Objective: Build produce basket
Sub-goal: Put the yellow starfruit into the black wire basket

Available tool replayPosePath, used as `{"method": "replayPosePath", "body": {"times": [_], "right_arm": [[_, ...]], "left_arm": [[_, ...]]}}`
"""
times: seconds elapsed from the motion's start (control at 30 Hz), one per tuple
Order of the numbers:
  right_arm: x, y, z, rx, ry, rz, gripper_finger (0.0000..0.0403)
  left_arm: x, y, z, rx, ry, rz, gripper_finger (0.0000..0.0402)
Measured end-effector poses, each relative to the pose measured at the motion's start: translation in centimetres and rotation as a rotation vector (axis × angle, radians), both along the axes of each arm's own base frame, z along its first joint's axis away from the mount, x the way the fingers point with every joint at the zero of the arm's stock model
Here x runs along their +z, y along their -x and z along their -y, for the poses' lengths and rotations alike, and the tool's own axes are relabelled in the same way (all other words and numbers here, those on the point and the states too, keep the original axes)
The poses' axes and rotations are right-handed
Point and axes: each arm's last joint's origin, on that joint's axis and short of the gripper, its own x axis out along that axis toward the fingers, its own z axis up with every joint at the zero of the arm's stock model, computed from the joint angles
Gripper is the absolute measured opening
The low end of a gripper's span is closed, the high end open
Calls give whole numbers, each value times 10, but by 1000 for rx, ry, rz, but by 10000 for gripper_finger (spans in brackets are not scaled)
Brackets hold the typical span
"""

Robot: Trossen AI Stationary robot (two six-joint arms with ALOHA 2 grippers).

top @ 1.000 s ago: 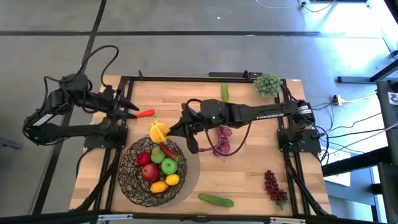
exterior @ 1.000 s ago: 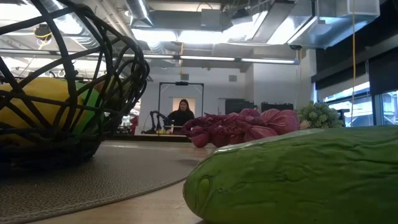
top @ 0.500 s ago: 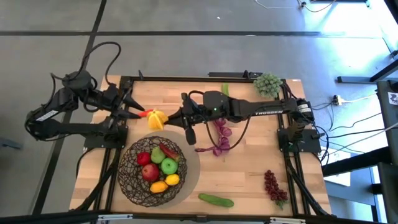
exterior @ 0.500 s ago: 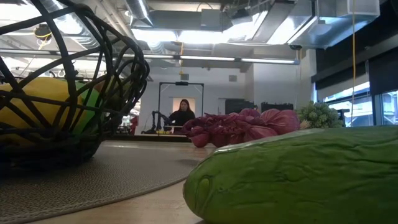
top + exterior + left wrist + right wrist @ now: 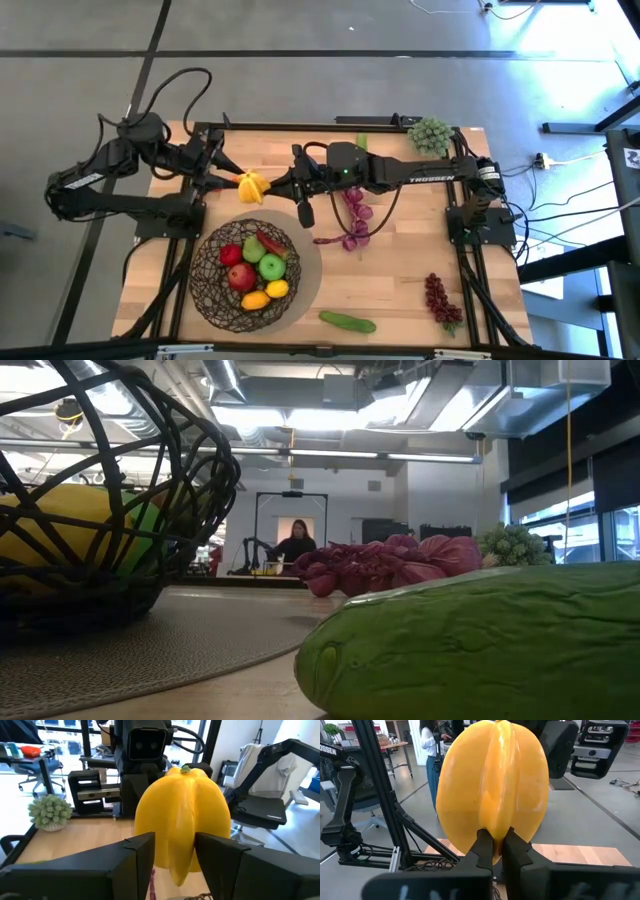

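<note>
A yellow ribbed fruit (image 5: 251,187) hangs above the table's far left part, between my two grippers. My right gripper (image 5: 271,188) reaches in level from the right and is shut on it. My left gripper (image 5: 231,181) comes level from the left, part open, its fingertips (image 5: 142,845) on either side of the fruit's lower rib (image 5: 180,870). The dark wire basket (image 5: 212,290) stands on a grey mat (image 5: 308,268) at the near left, holding apples and yellow fruits. My right gripper pinches a thin rib at the fruit's edge (image 5: 496,851) between its two fingers, coming level from the table's right. The fruit stands out beyond the fingertips, lifted clear of the table. My left gripper: whether its fingers touch the fruit (image 5: 182,810) I cannot tell.
Red onions (image 5: 355,225) lie mid-table under my right arm. A green potted plant and a cucumber (image 5: 362,148) lie at the far edge. Dark-red grapes (image 5: 440,300) lie near right, and another cucumber (image 5: 348,321) lies at the near edge. A person (image 5: 297,543) stands far behind.
My right gripper has carried the yellow fruit from beside the basket's far rim toward the table's far left, up to my left gripper. My left gripper has moved toward the right to meet it. The fruit now sits at the left fingertips.
</note>
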Motion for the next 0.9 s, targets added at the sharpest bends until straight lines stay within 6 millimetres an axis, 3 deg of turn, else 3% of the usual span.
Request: {"method": "replayPosePath", "body": {"times": [0.13,0.37,0.9], "right_arm": [[-1,0,0,-1,1,-7,4],[-1,0,0,-1,1,-8,11],[-5,0,9,-19,-106,-64,70]], "left_arm": [[-2,-6,0,-3,1,-17,111],[-2,-8,0,-4,0,-21,15],[-9,-5,-1,49,41,-101,2]]}}
